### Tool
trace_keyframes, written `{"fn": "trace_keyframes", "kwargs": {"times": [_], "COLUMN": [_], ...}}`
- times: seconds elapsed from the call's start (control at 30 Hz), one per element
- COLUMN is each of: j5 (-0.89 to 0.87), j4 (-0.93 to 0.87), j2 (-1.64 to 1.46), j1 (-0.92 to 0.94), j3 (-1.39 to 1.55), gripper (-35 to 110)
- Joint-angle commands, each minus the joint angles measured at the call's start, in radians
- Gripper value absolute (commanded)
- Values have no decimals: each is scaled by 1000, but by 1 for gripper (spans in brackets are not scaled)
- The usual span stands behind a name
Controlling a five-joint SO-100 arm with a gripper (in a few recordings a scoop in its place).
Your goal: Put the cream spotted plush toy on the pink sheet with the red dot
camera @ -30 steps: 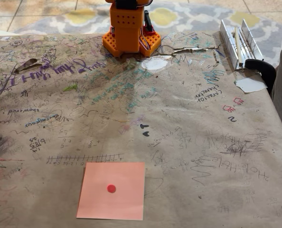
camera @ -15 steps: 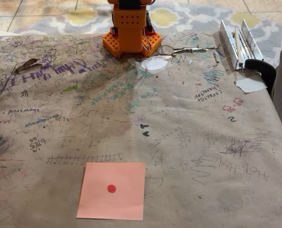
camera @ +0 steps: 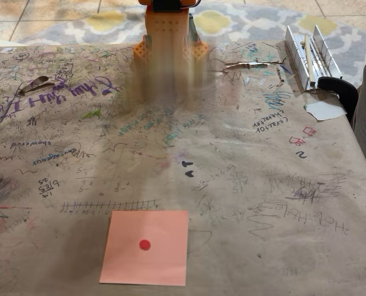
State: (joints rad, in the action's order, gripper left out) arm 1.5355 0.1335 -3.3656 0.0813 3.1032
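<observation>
Jaw state cannot be told: the orange arm (camera: 167, 37) is a motion-blurred smear at the far table edge. One flat salmon-pink paper sheet (camera: 145, 247) with one red dot (camera: 145, 245) lies near the front on the scribbled brown table (camera: 244, 185).

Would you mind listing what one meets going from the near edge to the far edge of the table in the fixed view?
Pink sheet with the red dot → scribbled brown paper table cover → white paper scrap → metal rails → blurred orange arm base.
</observation>
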Motion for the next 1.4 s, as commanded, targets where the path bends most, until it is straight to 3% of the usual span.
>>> {"fn": "trace_keyframes", "kwargs": {"times": [0.0,0.17,0.6,0.63,0.7,0.83,0.9,1.07,1.2,1.37], "j5": [2,-2,-32,-81,-339,-999,-1223,-1476,-1565,-1568], "j4": [103,184,112,100,67,-101,-278,-634,-856,-948], "j2": [-8,-8,-8,-8,-8,-9,-9,-11,-11,-12], "j1": [15,20,38,34,14,80,98,18,6,-54], "j3": [3,3,3,3,3,3,3,5,5,5], "gripper": [28,27,23,18,5,0,0,0,0,0]}}
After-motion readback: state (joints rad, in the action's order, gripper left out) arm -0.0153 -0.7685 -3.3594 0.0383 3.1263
